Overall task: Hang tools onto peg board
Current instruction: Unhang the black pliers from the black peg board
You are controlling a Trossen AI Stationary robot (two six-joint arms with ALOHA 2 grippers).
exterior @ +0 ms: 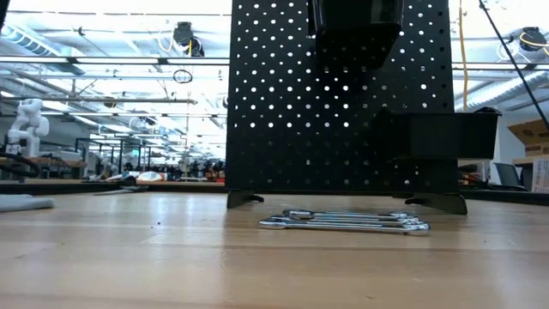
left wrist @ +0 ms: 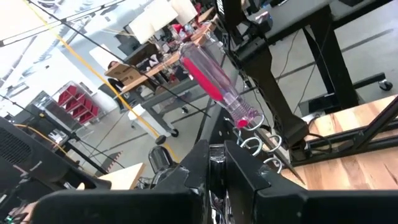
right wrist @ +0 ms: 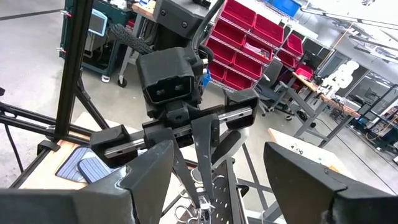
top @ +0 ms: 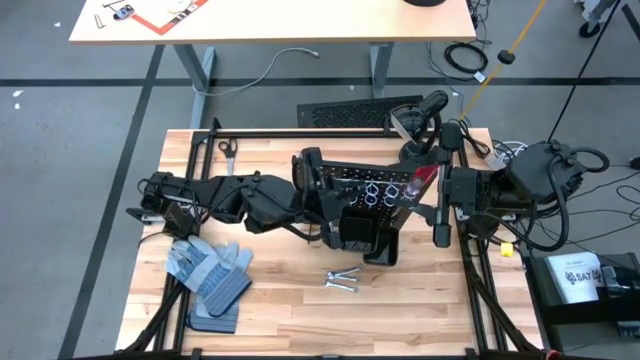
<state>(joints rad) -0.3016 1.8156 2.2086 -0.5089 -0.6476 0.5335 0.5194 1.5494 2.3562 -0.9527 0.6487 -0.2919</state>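
**Red screwdriver sits in a ring; wrenches wait on the table**

Nearest to me, at the front of the wooden table [top: 290, 320], the blue-grey work gloves [top: 208, 275] lie to the left side, and the silver wrenches [top: 341, 280] lie flat in a small bundle, just in front of the peg board's feet. Their long axis runs about parallel to the board, as the low view shows.

Behind them the peg board [exterior: 339, 94] stands upright, with its row of silver rings [top: 380, 191] and its black bin [exterior: 446, 135] on one side. The red-handled screwdriver [left wrist: 214, 81] has its shaft through an end ring and its handle tilts up and away from the board.

The left gripper [top: 322, 203] is at the board, just beside the rings, and its fingers are nearly closed; I cannot see any tool between them. The right gripper [right wrist: 217, 168] waits on the other side of the board, near the screwdriver, with its jaws partly apart and nothing in them.

In my judgement the next move is the right gripper closing in at the board's rings; the wrenches lie below and in front of the left gripper, and the left arm looks slightly nearer to them than the right.

At the far edge of the table, small scissors [top: 227, 148] lie alone.
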